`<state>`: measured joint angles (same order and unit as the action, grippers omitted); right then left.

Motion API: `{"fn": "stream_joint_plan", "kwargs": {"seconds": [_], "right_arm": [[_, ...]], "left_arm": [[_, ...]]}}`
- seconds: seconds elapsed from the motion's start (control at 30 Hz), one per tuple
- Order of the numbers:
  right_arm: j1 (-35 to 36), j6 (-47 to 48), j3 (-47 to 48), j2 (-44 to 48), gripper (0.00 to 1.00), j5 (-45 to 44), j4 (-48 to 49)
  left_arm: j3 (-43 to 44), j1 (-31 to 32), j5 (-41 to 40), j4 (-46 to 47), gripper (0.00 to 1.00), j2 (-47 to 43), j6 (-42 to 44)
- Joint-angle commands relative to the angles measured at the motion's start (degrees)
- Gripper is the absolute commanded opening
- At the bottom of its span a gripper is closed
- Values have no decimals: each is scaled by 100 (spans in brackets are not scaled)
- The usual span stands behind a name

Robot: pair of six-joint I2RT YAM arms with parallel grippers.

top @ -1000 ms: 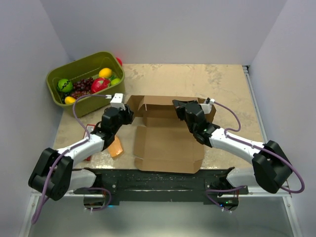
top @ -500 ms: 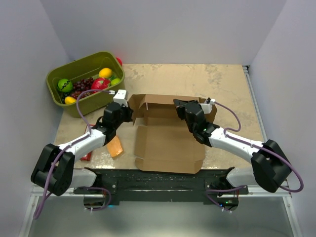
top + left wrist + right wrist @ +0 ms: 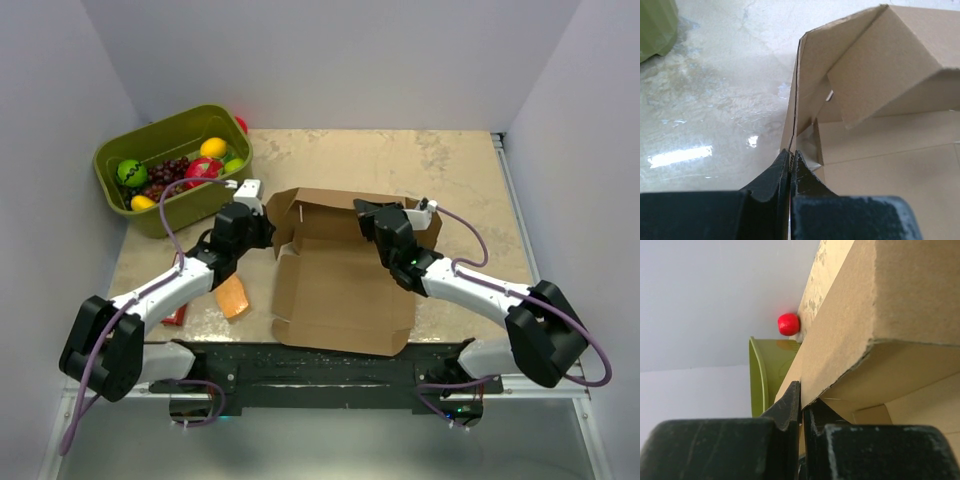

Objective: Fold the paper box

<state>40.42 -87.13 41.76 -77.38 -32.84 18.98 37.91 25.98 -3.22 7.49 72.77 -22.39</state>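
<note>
The paper box is brown cardboard lying open at the middle of the table, its back wall and left side flap raised. My left gripper is at the box's back left corner, shut on the thin edge of the upright left flap; the flap's corrugated edge shows between the tips of the left gripper. My right gripper is at the back wall, right of centre. In the right wrist view the right gripper is shut on the box's folded back wall.
An olive-green bin holding toy fruit stands at the back left, with a red ball behind it. An orange block and a small red item lie left of the box. Grey walls enclose the table.
My left gripper moved right to the box's left flap and shut on it; the flap now stands more upright. The right gripper has barely moved.
</note>
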Motion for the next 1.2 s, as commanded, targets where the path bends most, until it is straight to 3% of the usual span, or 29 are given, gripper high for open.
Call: {"fn": "stream_joint_plan", "kwargs": {"seconds": [0.0, 0.23, 0.3, 0.43, 0.47, 0.6, 0.8, 0.97, 1.17], "right_arm": [[45, 337, 25, -136, 0, -100, -334], [53, 530, -53, -102, 0, 14, -80], [44, 662, -115, -49, 4, 58, 35], [45, 970, -168, 135, 25, 102, 97], [53, 1014, -211, 179, 39, 128, 106], [53, 1399, -317, 373, 60, 400, 158], [202, 2041, -651, 733, 63, 832, 264], [484, 2753, -854, 1058, 61, 569, 343], [493, 3817, -634, 1621, 74, 191, -34]], "left_arm": [[445, 302, 270, 333, 0, -185, -380], [533, 452, -160, 104, 0, -114, 41], [463, 461, -432, 121, 0, -149, 295], [209, 461, -627, 332, 0, -272, 534], [182, 461, -636, 350, 0, -290, 543], [164, 461, -601, 403, 0, -316, 604], [199, 470, -837, 289, 0, -308, 605], [225, 461, -978, 183, 0, -255, 552], [208, 461, -1031, 139, 0, -202, 604]]}}
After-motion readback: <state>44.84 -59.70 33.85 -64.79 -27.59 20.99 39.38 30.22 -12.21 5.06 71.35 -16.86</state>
